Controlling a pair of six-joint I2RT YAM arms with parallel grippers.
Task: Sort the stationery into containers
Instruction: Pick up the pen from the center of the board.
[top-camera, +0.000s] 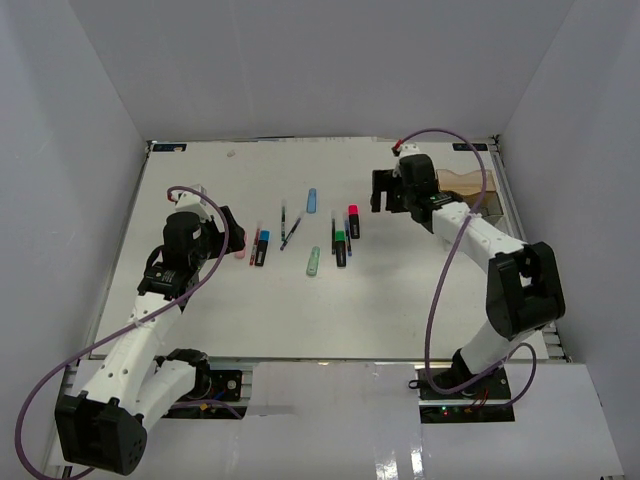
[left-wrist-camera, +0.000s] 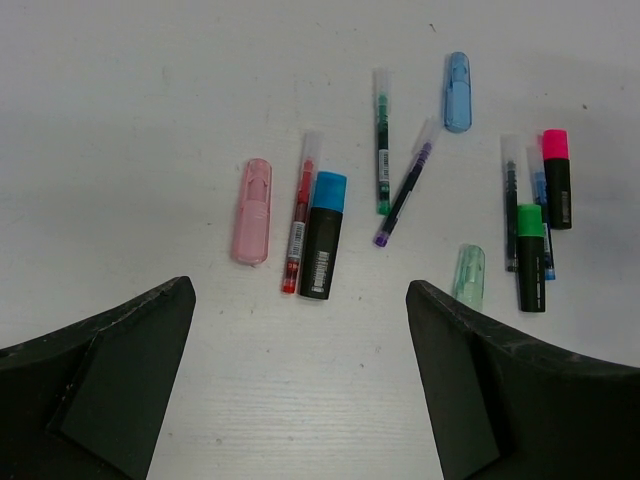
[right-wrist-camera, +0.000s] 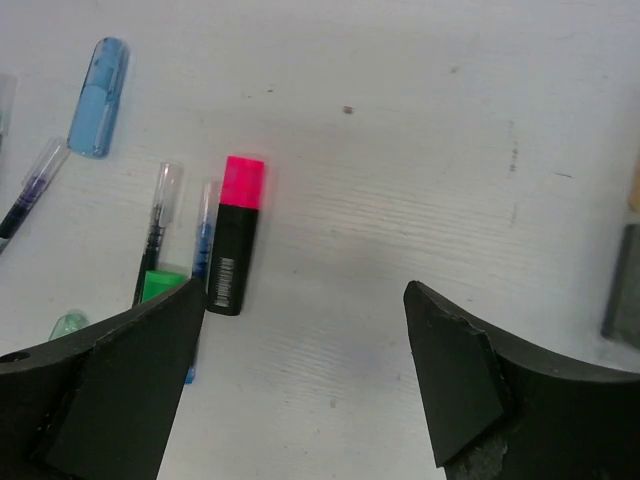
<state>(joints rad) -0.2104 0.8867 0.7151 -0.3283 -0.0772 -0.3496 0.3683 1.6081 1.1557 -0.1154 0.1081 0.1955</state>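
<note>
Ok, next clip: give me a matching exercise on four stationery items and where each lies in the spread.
1. black marker with pink cap
2. black marker with blue cap
3. pastel blue plastic piece
4. pastel pink plastic piece

A. immediately right of the thin red pen
B. leftmost
C. rightmost
D. nearest the white table far edge

Pairs: 1-C, 2-A, 3-D, 4-B

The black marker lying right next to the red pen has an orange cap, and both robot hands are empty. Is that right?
Not quite. The left wrist view shows the black marker beside the red pen has a blue cap, not orange. The left gripper and right gripper are both open and empty.
</note>
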